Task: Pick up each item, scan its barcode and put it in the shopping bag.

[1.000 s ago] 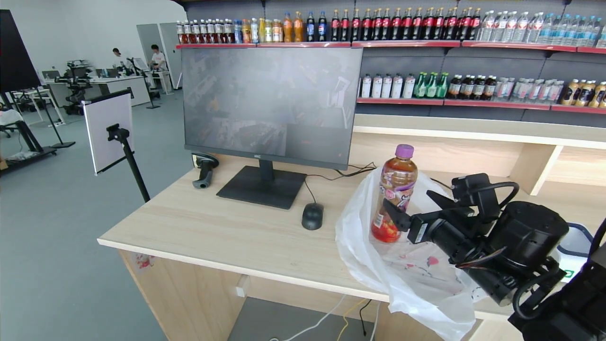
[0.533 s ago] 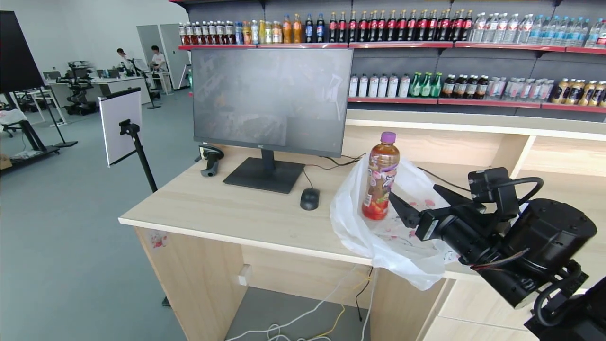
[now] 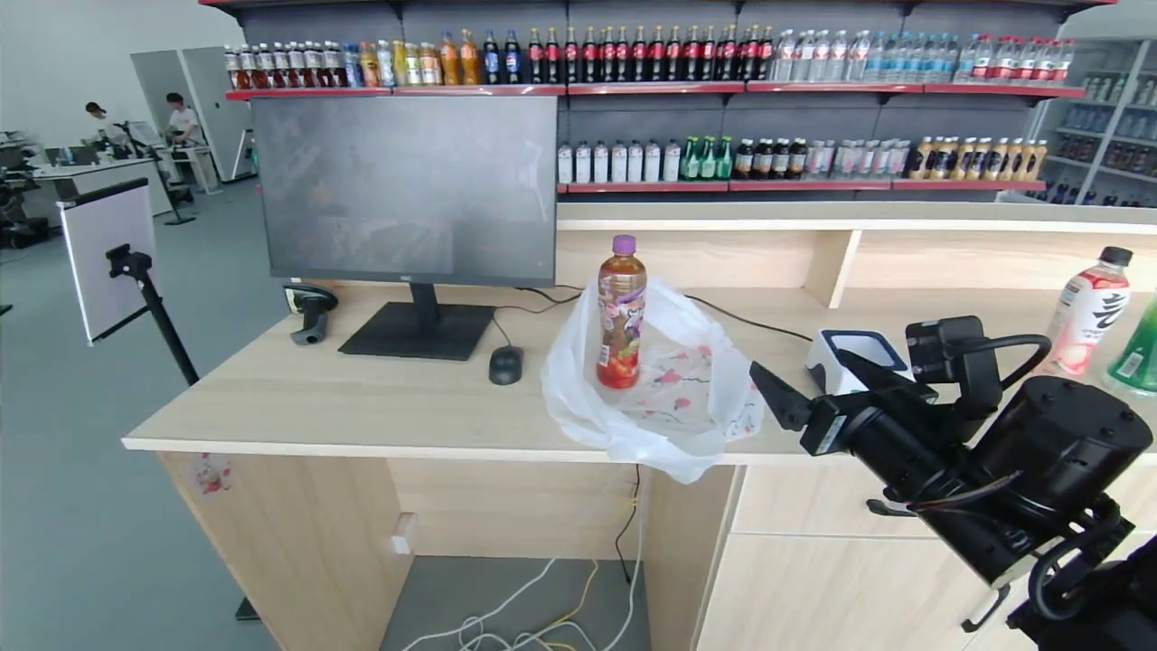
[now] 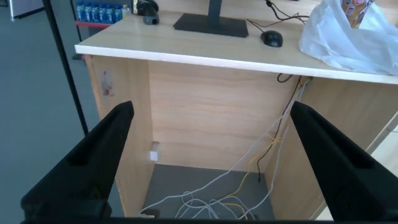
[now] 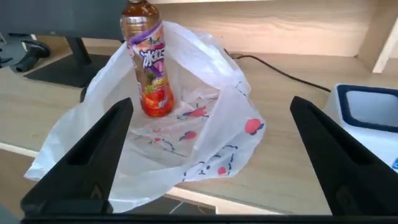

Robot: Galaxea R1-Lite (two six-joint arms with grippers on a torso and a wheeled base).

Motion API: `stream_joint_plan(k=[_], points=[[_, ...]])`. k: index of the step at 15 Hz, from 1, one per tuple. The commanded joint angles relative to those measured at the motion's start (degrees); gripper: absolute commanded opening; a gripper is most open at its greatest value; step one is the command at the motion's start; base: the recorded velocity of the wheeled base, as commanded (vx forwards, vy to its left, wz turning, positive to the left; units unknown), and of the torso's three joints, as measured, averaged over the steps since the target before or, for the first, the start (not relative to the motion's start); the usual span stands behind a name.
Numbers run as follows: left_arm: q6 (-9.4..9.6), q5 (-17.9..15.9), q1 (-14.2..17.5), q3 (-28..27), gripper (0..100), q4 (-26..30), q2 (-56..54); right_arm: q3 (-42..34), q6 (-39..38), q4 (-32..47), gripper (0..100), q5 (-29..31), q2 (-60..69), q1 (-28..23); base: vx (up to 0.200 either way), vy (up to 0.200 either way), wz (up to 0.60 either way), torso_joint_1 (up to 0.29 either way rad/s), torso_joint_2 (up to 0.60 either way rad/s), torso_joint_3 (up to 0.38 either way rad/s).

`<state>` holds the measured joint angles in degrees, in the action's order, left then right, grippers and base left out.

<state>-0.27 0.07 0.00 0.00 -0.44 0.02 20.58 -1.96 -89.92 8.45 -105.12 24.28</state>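
A tea bottle [image 3: 621, 312] with a purple cap stands upright inside the white shopping bag [image 3: 673, 398] on the wooden counter [image 3: 362, 398]. My right gripper [image 3: 818, 387] hangs open and empty to the right of the bag, a short way from the bottle. In the right wrist view the open gripper [image 5: 211, 155] faces the bottle [image 5: 148, 59] and the bag [image 5: 199, 143]. A white barcode scanner box [image 3: 854, 354] sits just behind that gripper. My left gripper [image 4: 208, 168] is open and empty, low in front of the counter [image 4: 205, 53], below its top.
A monitor [image 3: 407, 190], a mouse [image 3: 505, 363] and a handheld scanner [image 3: 312, 312] stand left of the bag. A white-pink bottle [image 3: 1089, 312] and a green bottle [image 3: 1141, 353] are at the far right. Cables [image 4: 230, 186] hang under the counter.
The head camera has backed away and turned right, so the whole picture shifted. My right gripper, close beside the bottle before, now sits farther from it. The bottle stays upright in the bag.
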Motion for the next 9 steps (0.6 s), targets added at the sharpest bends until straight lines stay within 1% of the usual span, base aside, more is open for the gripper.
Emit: stream_joint_plan(k=[1,3,4,9], points=[[0.00,0.01,0.00,0.00,100,0.00,-0.02,0.08,0.03,-0.08,100,-0.01,0.18,0.06,0.000,0.000,-0.60,0.012,0.00,0.002],[-0.08,0.01,0.00,0.00,100,0.18,-0.02,0.25,0.03,-0.08,100,-0.01,0.09,0.06,0.000,0.000,-0.60,0.002,0.01,0.007],[-0.17,0.01,0.00,0.00,100,0.00,-0.02,0.60,0.03,-0.08,100,-0.01,0.00,0.15,0.000,0.000,0.00,0.000,0.00,0.000],[-0.17,0.01,0.00,0.00,100,0.00,-0.02,1.48,0.29,-0.08,100,-0.01,0.00,0.15,0.000,-0.200,0.00,0.002,0.00,0.004]])
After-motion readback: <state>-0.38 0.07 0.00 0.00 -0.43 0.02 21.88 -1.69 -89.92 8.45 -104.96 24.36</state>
